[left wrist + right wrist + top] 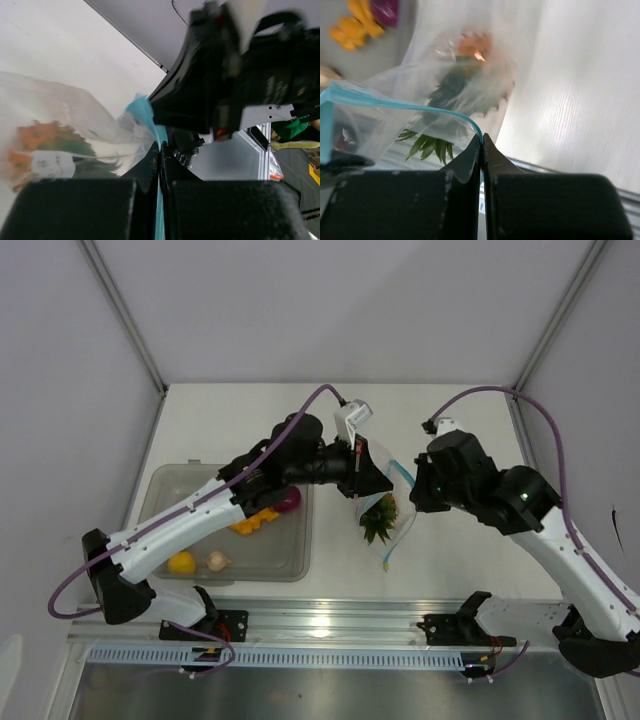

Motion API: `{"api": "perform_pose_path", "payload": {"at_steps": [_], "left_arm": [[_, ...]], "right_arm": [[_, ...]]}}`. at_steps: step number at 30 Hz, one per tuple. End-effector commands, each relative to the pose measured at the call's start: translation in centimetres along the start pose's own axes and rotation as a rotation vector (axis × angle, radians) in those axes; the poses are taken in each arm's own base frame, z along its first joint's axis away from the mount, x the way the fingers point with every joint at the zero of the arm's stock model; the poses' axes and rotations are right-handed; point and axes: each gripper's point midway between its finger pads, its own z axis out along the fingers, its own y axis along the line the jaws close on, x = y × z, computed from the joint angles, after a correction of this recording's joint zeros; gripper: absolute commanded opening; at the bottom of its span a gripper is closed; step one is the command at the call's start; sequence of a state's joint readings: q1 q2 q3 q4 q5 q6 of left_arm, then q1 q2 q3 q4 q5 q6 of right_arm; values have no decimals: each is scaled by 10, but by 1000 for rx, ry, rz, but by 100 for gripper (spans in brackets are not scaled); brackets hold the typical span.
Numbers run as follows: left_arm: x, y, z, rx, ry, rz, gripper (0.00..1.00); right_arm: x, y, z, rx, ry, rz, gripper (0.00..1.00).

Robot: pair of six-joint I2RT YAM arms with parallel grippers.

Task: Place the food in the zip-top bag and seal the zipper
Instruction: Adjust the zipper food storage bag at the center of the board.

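Note:
The clear zip-top bag hangs between my two grippers above the table. Inside it sits a food piece with spiky green leaves and an orange body. My left gripper is shut on the light-blue zipper at one end of the mouth. My right gripper is shut on the zipper at the other end. More food lies in the grey tub: a purple onion, orange pieces, a yellow lemon and a pale garlic bulb.
The tub stands at the left of the white table, under my left arm. A metal rail runs along the table's near edge. Grey walls close in the back and both sides.

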State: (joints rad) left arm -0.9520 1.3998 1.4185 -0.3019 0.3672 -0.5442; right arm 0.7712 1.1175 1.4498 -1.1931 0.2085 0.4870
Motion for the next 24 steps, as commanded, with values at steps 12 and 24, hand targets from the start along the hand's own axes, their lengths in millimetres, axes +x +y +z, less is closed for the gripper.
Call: {"api": "perform_pose_path", "payload": {"at_steps": [12, 24], "left_arm": [[40, 47, 11, -140, 122, -2, 0], [54, 58, 26, -116, 205, -40, 1]], "right_arm": [[-35, -9, -34, -33, -186, 43, 0], [-10, -19, -15, 30, -110, 51, 0]]}}
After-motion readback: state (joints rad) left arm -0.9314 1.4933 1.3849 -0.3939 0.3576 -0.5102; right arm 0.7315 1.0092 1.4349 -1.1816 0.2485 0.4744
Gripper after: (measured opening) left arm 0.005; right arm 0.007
